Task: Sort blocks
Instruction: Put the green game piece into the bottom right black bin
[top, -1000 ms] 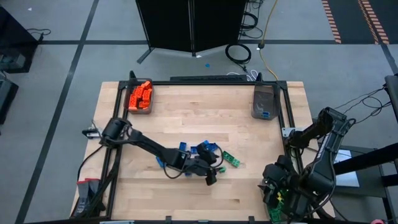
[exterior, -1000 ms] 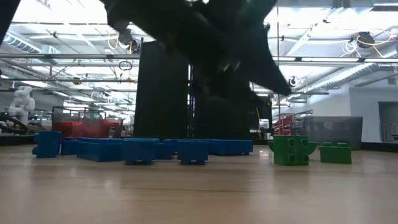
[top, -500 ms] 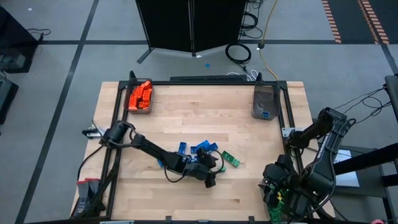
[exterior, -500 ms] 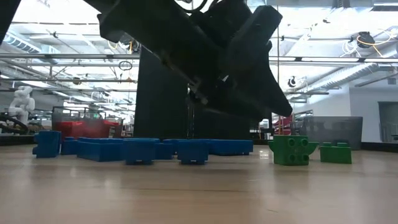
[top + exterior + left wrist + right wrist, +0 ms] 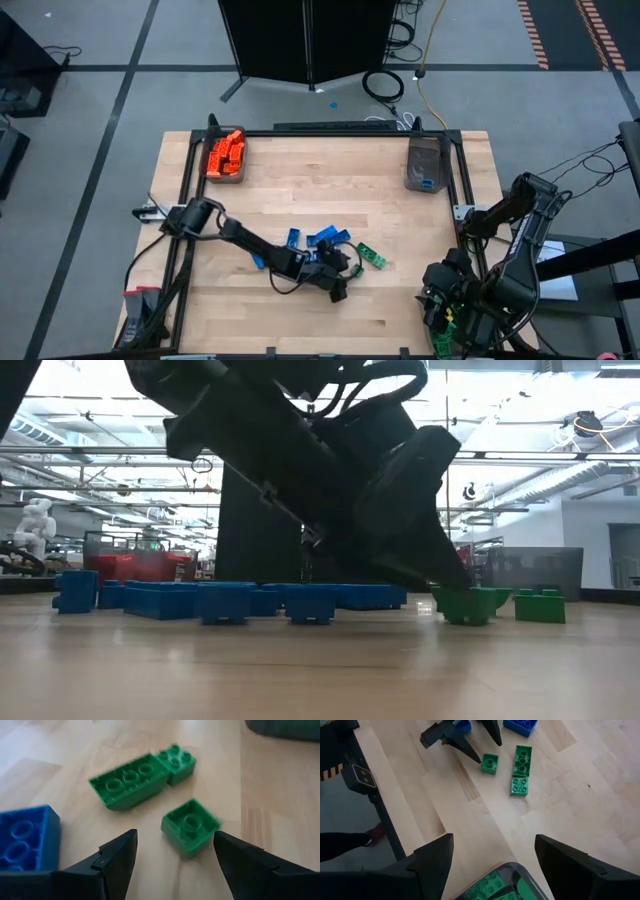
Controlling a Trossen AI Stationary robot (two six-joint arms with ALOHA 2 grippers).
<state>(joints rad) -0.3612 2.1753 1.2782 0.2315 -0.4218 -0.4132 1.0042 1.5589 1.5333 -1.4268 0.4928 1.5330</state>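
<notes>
Surface: pale wood surface in a black frame, grey tiled floor around it, a dark cabinet beyond the far edge.
Left claw: left claw reaches to mid-surface, low over the wood; fingers spread apart, nothing between them, touching nothing that can be seen.
Small green block: single square green block lies on the wood just ahead of the left claw's tips, in line with the gap between them, studs down, hollow side up.
Other green blocks: long green block with a small square green block touching its end, just beyond the single one, flat on the surface.
Blue blocks: loose blue blocks scattered just to the far and left side of the left claw; one blue block sits beside the left finger in the wrist view.
Right claw: right claw hangs off the near right corner, above a grey bin; fingers spread wide, empty.
Green bin: green blocks lie inside that bin.
Far left bin: bin at the far left corner, filled with orange blocks.
Far right bin: bin at the far right corner with a few blue blocks in it.
Low view: left arm's dark bulk fills the middle; row of blue blocks to the left, green blocks to the right.
</notes>
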